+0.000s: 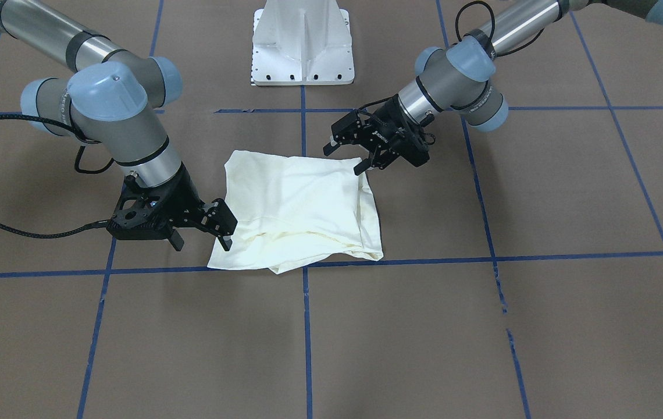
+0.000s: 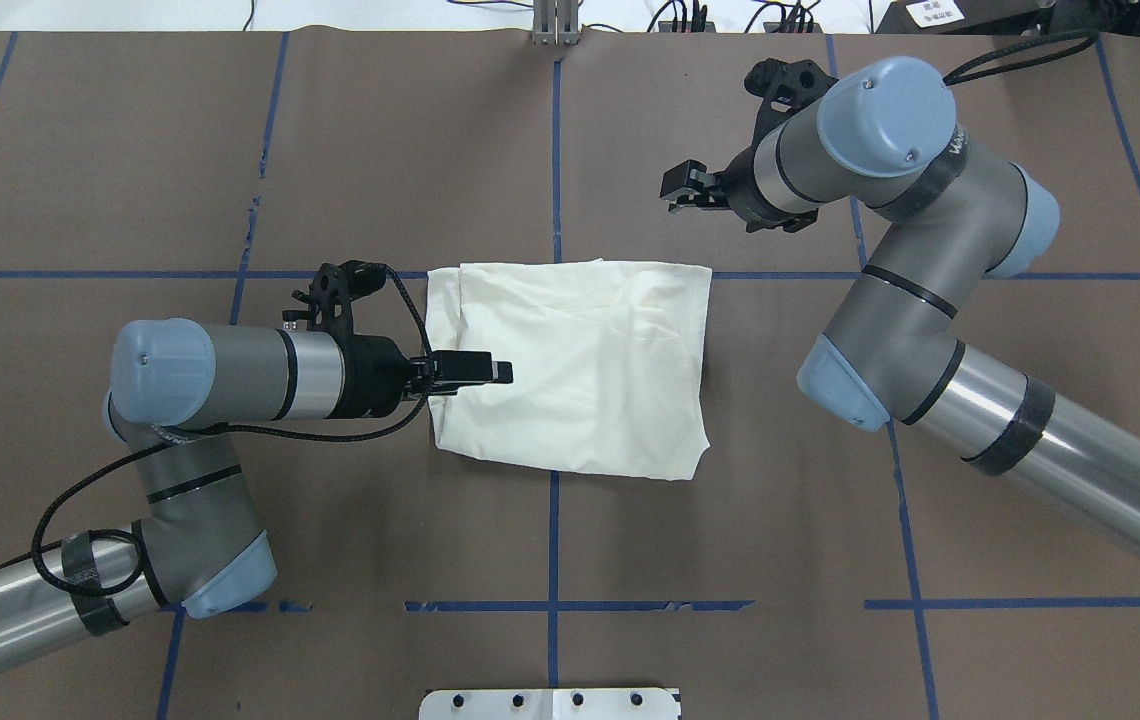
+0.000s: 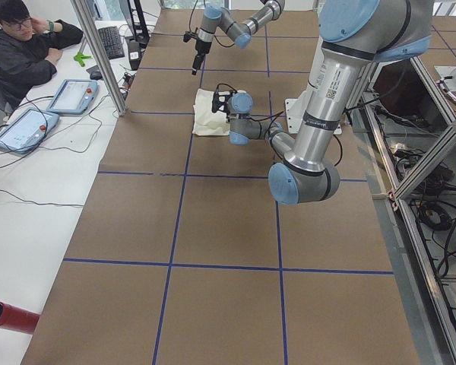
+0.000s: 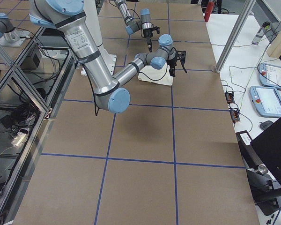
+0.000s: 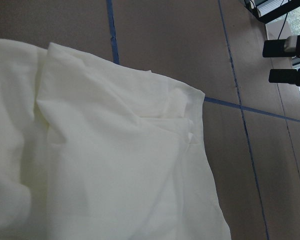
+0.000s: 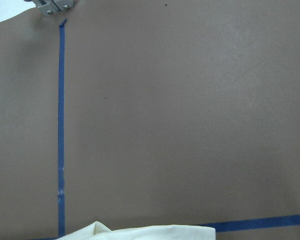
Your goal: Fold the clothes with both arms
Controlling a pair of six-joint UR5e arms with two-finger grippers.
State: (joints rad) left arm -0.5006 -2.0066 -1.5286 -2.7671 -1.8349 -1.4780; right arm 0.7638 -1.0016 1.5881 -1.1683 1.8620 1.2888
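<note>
The cream shirt lies folded into a rough rectangle in the middle of the brown table, plain side up, with no print showing. My left gripper hovers over the shirt's left edge, open and holding nothing; in the front-facing view it is at the shirt's upper right corner. My right gripper is raised beyond the shirt's far right corner, open and empty. The left wrist view is filled by layered folds of the shirt. The right wrist view catches only a sliver of it.
The white pedestal base stands behind the shirt. Blue tape lines grid the brown table. A person sits at a side desk with tablets. A red cylinder lies off the table's edge.
</note>
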